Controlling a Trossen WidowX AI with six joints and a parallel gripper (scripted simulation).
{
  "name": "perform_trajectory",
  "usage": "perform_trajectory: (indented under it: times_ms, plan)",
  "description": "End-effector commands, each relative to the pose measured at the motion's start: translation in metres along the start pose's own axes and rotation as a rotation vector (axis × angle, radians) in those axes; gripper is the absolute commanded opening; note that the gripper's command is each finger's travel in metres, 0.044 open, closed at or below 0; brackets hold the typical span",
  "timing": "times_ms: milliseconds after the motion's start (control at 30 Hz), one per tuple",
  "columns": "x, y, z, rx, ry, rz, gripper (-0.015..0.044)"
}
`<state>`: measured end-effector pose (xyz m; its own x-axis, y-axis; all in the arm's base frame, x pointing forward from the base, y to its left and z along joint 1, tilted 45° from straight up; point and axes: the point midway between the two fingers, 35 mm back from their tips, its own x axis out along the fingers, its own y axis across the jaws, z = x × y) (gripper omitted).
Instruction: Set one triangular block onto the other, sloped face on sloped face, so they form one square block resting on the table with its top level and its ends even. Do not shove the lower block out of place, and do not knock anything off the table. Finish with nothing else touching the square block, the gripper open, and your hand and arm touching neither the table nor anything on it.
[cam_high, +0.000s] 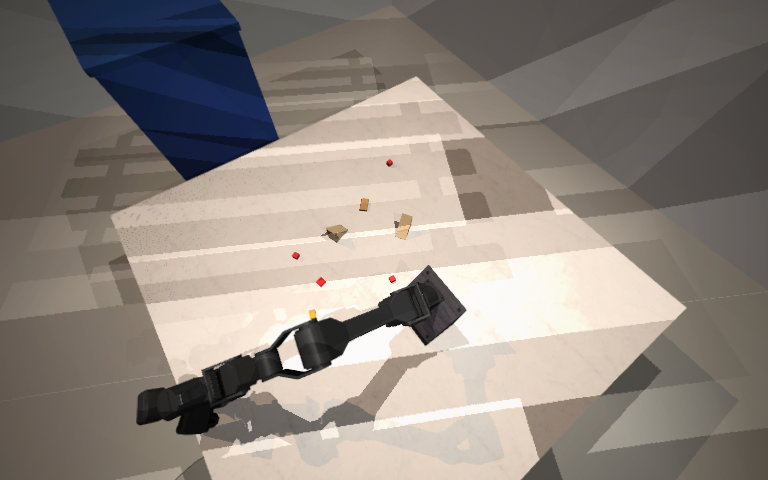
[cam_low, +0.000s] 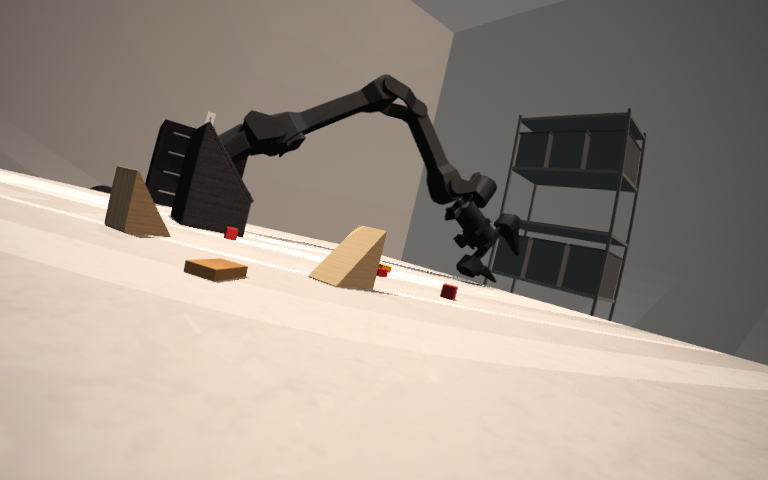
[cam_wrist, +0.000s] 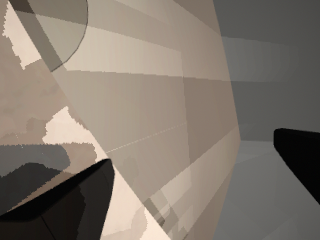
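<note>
While the fingers (cam_low: 491, 249) are spread nearly fully and nothing is held, each rigid, probably light wooden wedge (cam_high: 403, 226) (cam_low: 353, 259) should be gripped across its parallel triangular sides.

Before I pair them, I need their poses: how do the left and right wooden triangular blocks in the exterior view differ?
In that view, the left wooden triangular block slopes down rightward, the right wooden triangular block leftward. The left hides its sloped face; the right shows it. Both stand on the table, apart.
</note>
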<state>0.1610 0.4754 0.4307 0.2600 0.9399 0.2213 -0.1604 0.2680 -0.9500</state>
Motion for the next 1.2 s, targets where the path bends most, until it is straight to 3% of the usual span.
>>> perform_trajectory:
  times_ms: [0, 533, 900, 1167]
  plan:
    - [-0.001, 0.01, -0.03, 0.092, 0.05, 0.046, 0.044]
    - [-0.058, 0.054, -0.221, 0.665, 0.486, 0.16, 0.044]
    - [-0.175, 0.127, -0.338, 1.418, 0.97, 0.173, 0.044]
    - [-0.295, 0.173, -0.377, 2.157, 1.402, -0.066, 0.044]
